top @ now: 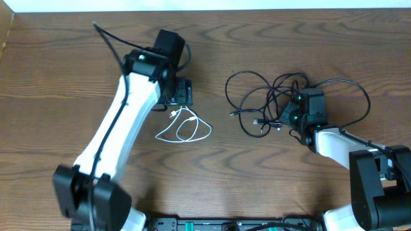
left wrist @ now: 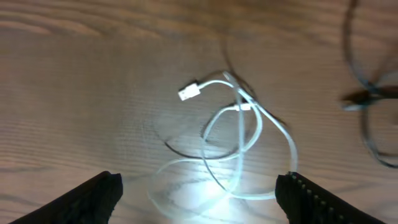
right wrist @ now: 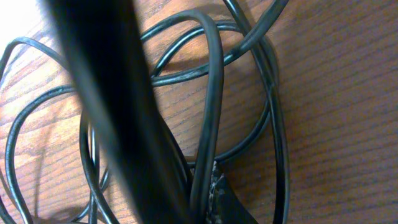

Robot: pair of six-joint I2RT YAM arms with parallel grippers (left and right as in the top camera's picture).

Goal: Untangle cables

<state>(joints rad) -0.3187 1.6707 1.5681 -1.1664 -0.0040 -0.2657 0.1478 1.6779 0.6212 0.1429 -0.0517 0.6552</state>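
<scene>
Overhead: 2 cables lie well apart on the wood table (top: 64, 64). 1 white cable (top: 185, 128) sits in loose loops left of centre, just on the near side of the left gripper (top: 182, 93). 1 black cable (top: 266, 106) is a tangled pile right of centre, with the right gripper (top: 294, 117) at its right edge. Left wrist: left gripper (left wrist: 199, 183) jaws wide apart, holding nothing. The white cable (left wrist: 239, 146) lies on the table beyond the 2 fingers (left wrist: 99, 196), 1 white plug (left wrist: 188, 92) lying free. The black cable (left wrist: 373, 93) is blurred at far right. Right wrist: black cable (right wrist: 214, 93) loops fill the view. Right gripper jaws closed, strands run to its tip. Cannot tell if 1 is pinched.
</scene>
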